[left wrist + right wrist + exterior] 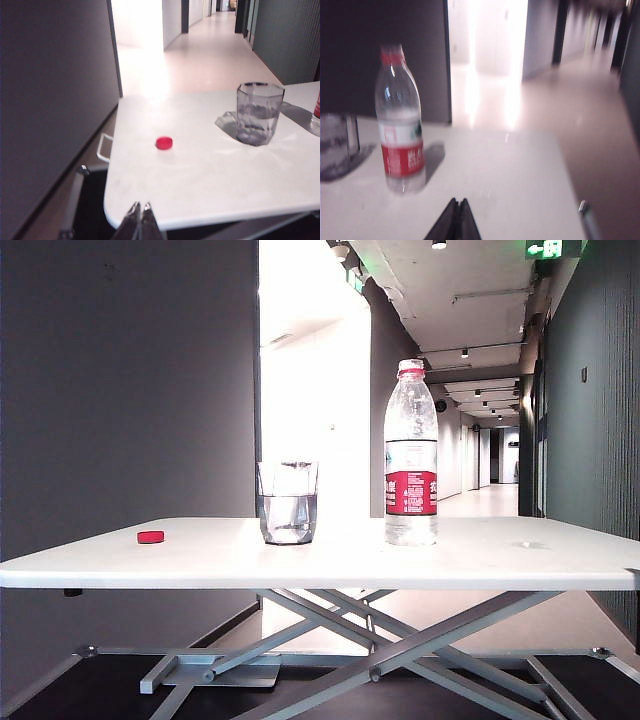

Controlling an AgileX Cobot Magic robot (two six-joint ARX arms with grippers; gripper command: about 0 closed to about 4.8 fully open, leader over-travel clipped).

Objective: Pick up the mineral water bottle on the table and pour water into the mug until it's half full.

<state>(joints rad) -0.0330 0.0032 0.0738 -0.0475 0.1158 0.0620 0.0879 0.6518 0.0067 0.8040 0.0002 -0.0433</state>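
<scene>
In the exterior view, the white table spans the lower middle of the frame on its grey crossed scissor frame. The mineral water bottle stands upright right of centre, uncapped, with its red label band low on the body. Just left of it, apart from it, the mug, a clear faceted glass, stands at centre with water in its lower part. A small red bottle cap lies flat at the left of the tabletop, well apart from the glass. Neither arm shows in this view. A lit corridor runs back behind the table.

In the left wrist view, the left gripper sits at the lower edge, its dark fingers pressed together with nothing between them, over the near rim of the table. The red cap lies at centre; the mug stands at the right, and a sliver of the bottle shows at the right edge.

In the right wrist view, blurred, the right gripper sits at the lower edge, fingers together and empty. The bottle stands upright at the left on the table, with the mug at the left edge beside it.
</scene>
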